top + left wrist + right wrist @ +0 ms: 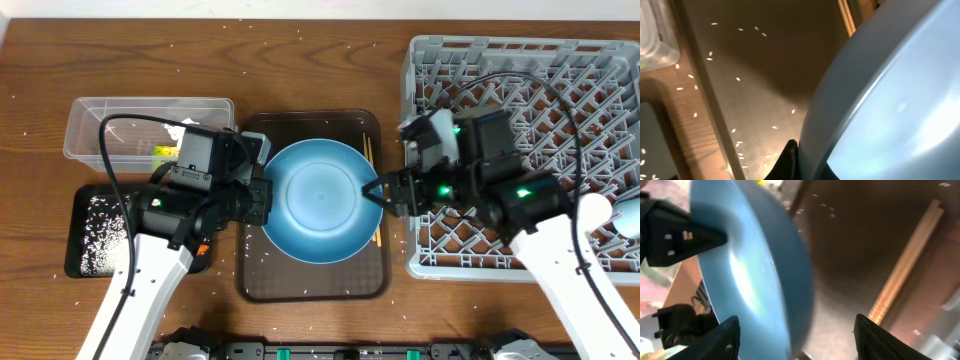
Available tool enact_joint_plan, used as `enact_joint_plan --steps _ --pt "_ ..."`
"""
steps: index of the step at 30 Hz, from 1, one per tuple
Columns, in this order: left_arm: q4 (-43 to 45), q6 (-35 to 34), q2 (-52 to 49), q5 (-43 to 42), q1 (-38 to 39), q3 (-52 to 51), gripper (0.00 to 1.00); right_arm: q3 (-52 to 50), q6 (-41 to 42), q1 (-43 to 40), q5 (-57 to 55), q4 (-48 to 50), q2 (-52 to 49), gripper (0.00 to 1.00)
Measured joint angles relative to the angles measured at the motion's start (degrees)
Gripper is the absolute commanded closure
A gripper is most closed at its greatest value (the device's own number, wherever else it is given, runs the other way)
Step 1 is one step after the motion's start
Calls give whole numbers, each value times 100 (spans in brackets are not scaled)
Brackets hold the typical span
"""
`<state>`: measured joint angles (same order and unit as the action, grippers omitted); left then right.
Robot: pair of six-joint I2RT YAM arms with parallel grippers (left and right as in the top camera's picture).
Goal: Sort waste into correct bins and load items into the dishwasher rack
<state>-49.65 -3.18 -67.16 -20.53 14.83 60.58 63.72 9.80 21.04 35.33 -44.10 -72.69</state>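
Note:
The large blue plate (pixel 320 200) hangs well above the brown serving tray (pixel 310 285). My left gripper (pixel 266 195) is shut on the plate's left rim; in the left wrist view a black finger (pixel 788 159) presses against the plate (pixel 880 100). My right gripper (pixel 378 192) is open at the right rim. In the right wrist view its fingers (pixel 726 339) stand wide apart with the plate's edge (pixel 755 275) between them, not touching. The wooden chopsticks (pixel 370 150) (pixel 905 265) lie on the tray to the right of the plate.
The clear tub (pixel 100 115) at the back left holds a yellow-green wrapper (pixel 165 152). In front of it, the black tray (pixel 85 235) holds rice grains. The grey dishwasher rack (pixel 560 80) fills the right side. Loose rice (pixel 740 145) dots the tray and table.

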Motion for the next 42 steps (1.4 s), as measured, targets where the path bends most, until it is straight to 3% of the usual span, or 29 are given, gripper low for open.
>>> enact_joint_plan --steps 4,11,19,20,25,28,33,42 --pt "2 2 0 -271 0 0 94 -254 105 282 -26 529 0 50" --pt "-7 17 26 -358 -26 0 94 -564 280 540 -481 990 -4 98" --pt "0 17 127 -400 22 59 92 -680 339 584 -1047 1078 -94 99" --pt "2 17 127 -400 22 59 87 -680 339 588 -1054 1078 -94 99" --pt "63 24 116 -503 20 59 20 -678 389 592 -881 1023 -72 99" --pt "63 -2 116 -507 17 59 9 -667 422 588 -953 772 -44 99" --pt "59 -37 122 -507 17 162 0 -457 472 501 -1488 -96 9 99" --pt "76 -68 632 -507 17 588 2 1058 509 -326 -3495 -1974 334 99"
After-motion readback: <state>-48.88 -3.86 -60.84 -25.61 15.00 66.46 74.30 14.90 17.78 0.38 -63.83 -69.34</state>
